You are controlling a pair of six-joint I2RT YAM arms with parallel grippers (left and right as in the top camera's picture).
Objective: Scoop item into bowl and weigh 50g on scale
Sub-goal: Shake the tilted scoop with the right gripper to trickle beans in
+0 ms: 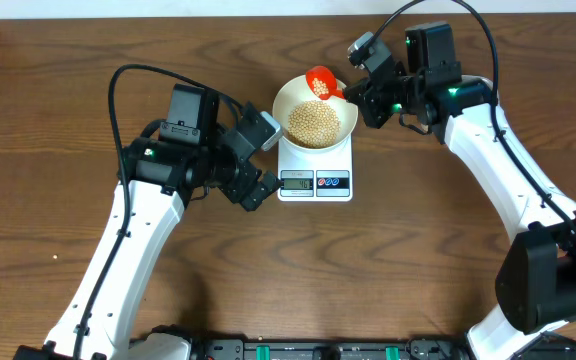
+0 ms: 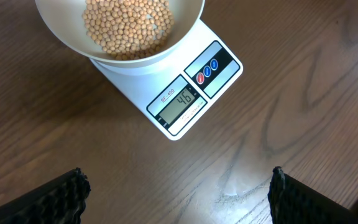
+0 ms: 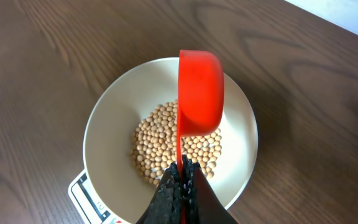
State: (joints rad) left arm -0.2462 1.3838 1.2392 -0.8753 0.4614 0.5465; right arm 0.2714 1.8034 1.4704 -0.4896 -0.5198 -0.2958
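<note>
We saw the white bowl sitting on the kitchen scale near the upper middle of the overhead frame, both resting on the wooden table. The soybeans lay heaped in the bottom of the bowl, leaving its upper wall bare. In the left wrist view the scale ran diagonally across the upper centre, and its display read 46. The red button and two blue buttons sat side by side just right of the display.

The right gripper was clamped tight on the thin handle of a red scoop. The scoop was held tilted, mouth upward, above the bowl. From the right wrist view we saw only the cup's rounded back, over the beans and toward the bowl's far rim. In the overhead view a few tan specks showed in the scoop's mouth, at the bowl's upper edge.

The left gripper hung just left of the scale, its jaws spread wide and holding nothing. Its dark fingers showed at the bottom corners of the left wrist frame, with bare table between them.
</note>
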